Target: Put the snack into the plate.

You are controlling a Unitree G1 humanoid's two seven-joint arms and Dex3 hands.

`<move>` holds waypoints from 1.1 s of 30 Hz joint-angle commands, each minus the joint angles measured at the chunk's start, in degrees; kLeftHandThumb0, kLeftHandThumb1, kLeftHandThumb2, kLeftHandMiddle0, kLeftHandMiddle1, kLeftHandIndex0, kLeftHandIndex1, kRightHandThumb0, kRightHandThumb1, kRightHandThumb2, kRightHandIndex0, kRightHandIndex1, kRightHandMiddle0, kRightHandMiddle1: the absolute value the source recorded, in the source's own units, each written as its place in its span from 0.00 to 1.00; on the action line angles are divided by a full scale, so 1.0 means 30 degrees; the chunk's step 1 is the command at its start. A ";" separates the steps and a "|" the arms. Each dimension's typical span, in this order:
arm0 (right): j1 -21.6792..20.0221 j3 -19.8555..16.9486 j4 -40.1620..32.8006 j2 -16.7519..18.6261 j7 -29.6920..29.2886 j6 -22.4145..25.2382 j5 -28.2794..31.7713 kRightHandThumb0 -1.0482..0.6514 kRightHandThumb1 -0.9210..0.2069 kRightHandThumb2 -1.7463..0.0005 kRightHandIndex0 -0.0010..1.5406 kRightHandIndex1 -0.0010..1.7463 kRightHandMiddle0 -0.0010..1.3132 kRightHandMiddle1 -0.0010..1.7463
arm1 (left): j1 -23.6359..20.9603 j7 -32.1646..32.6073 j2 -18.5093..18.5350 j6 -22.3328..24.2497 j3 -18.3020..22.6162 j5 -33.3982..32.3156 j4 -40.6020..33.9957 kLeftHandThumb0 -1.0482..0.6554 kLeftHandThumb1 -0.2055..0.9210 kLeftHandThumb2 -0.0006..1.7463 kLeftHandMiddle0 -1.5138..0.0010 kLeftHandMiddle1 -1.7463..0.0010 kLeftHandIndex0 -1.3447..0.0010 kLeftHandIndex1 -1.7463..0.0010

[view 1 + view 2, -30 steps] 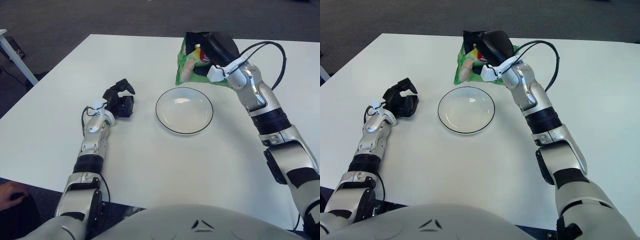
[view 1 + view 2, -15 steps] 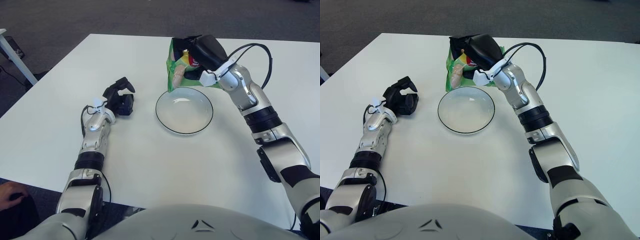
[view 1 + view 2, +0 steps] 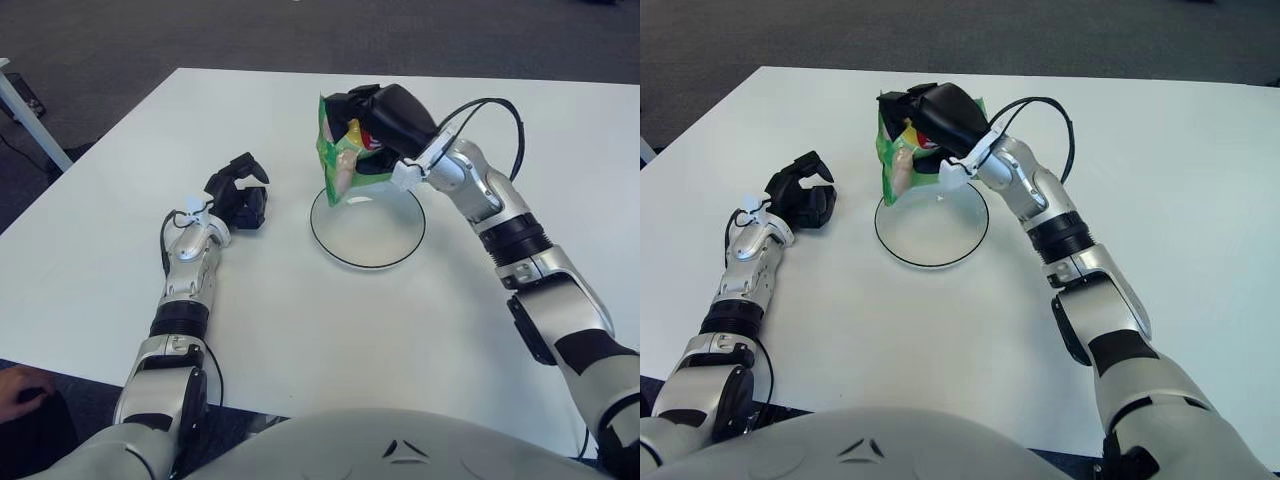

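The left robot hand (image 3: 238,194) is showing at nine o'clock of the plate (image 3: 368,232), fingers curled, holding nothing. The right robot hand (image 3: 385,115) is gripping the snack (image 3: 340,160) over the plate's eleven o'clock rim, hiding the bag's top and part of that rim, above the table (image 3: 330,320).

We see the right hand (image 3: 385,115) covering the upper part of the green snack bag (image 3: 338,165), whose print is too small to read. The bag hides the plate's (image 3: 368,245) far-left rim, and the counter (image 3: 300,330) runs off the frame's right edge.
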 commanded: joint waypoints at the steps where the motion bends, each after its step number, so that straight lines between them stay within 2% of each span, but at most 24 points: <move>1: -0.0136 0.0071 -0.0085 0.0224 0.0344 -0.0495 0.0670 0.62 0.89 0.00 0.59 0.97 0.53 1.00 | 0.1904 0.0008 -0.1205 0.0872 -0.0209 -0.0093 0.1456 0.33 0.45 0.77 0.12 0.00 0.53 0.00; 5: 0.0075 0.0042 -0.0582 0.0427 0.1424 -0.0255 0.1497 0.62 0.88 0.00 0.59 0.97 0.52 1.00 | 0.1915 0.0007 -0.1228 0.0934 -0.0166 -0.0116 0.1418 0.33 0.45 0.77 0.12 0.00 0.53 0.00; 9: 0.0788 -0.0133 -0.2483 0.0469 0.4178 0.1416 0.3605 0.62 0.88 0.01 0.60 0.95 0.52 1.00 | 0.1926 -0.0117 -0.1277 0.1079 -0.0070 -0.0298 0.1343 0.33 0.45 0.77 0.12 0.00 0.53 0.00; 13: 0.1012 -0.0142 -0.3150 0.0356 0.5586 0.1955 0.4651 0.62 0.88 0.02 0.61 0.93 0.52 1.00 | 0.1926 -0.0207 -0.1310 0.1116 -0.0012 -0.0445 0.1311 0.33 0.44 0.77 0.12 0.00 0.53 0.00; 20: 0.1347 -0.0239 -0.3671 0.0412 0.6490 0.2219 0.5165 0.62 0.88 0.03 0.61 0.91 0.52 1.00 | 0.1899 -0.0281 -0.1360 0.1179 0.0072 -0.0717 0.1355 0.33 0.44 0.77 0.12 0.00 0.53 0.00; 28: 0.1880 -0.0334 -0.3948 0.0266 0.6552 0.1343 0.5311 0.62 0.87 0.03 0.60 0.92 0.52 1.00 | 0.1917 -0.0060 -0.1411 0.1022 0.0082 -0.0620 0.1298 0.33 0.44 0.77 0.12 0.00 0.53 0.00; 33: 0.2500 -0.0462 -0.4862 0.0243 0.7212 0.2351 0.5745 0.62 0.83 0.05 0.58 0.92 0.50 1.00 | 0.1954 -0.0175 -0.1344 0.1018 0.0064 -0.0621 0.1205 0.33 0.44 0.77 0.12 0.00 0.53 0.00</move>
